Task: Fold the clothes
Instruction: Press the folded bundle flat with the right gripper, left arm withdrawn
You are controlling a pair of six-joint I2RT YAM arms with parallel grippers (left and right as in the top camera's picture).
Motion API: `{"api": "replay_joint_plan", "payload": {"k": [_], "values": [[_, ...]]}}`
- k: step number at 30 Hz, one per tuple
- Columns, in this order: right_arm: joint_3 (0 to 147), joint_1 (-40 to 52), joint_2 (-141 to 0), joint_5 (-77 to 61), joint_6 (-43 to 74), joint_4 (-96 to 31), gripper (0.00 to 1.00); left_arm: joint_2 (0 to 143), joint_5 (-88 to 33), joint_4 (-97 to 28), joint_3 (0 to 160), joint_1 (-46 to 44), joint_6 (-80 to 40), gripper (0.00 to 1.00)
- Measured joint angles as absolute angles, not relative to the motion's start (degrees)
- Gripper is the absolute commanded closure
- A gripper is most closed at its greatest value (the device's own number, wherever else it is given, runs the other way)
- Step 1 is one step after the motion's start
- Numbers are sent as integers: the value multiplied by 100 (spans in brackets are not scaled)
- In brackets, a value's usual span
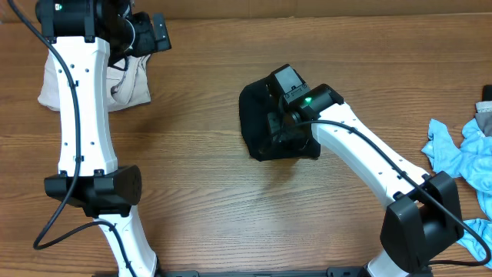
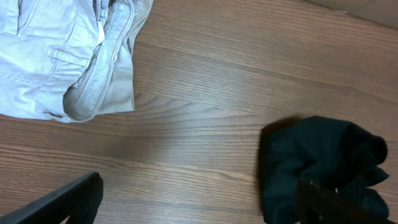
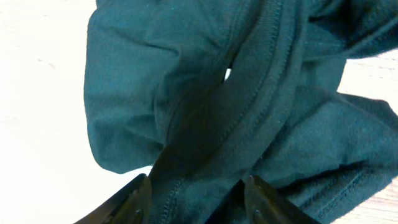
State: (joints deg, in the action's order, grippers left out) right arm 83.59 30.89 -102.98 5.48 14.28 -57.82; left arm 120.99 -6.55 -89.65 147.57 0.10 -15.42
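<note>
The black garment lies bunched at mid-table; it also shows in the left wrist view and fills the right wrist view. My right gripper is down in the bunch, its fingers part open on both sides of a thick seamed fold. An off-white garment lies at the far left, also in the left wrist view. My left gripper is open and empty above bare wood, hovering by the off-white garment. A small white label shows on that garment.
Light-blue clothes lie heaped at the right edge, with a grey piece above them. The wooden table shows bare wood between the garments. Both arm bases stand at the front edge.
</note>
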Motion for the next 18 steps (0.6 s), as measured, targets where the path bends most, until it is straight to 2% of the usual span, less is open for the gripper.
{"api": "replay_joint_plan", "payload": {"k": [4,10,12,13,15,16,18], "values": [[8359,3089,-10313,607,1455,-5824,54,12099,-652,-8962,14691,10,-1483,0],[8359,3164,-10346,681,1503,-5843,74,12099,-650,-8960,14687,10,-1479,0],[8359,3208,-10346,687,1509,-5846,74,12099,-648,-8962,14687,10,-1479,0],[8359,3229,-10346,694,1492,-5857,69,12099,-646,-8960,14687,10,-1479,0],[8359,3240,-10346,705,1492,-5857,47,12099,-635,-8960,14687,10,-1479,0],[8359,3242,-10346,711,1496,-5859,41,12099,-635,-8962,14687,10,-1479,0],[8359,3240,-10348,696,1503,-5854,36,12099,-633,-8960,14687,10,-1476,0]]}}
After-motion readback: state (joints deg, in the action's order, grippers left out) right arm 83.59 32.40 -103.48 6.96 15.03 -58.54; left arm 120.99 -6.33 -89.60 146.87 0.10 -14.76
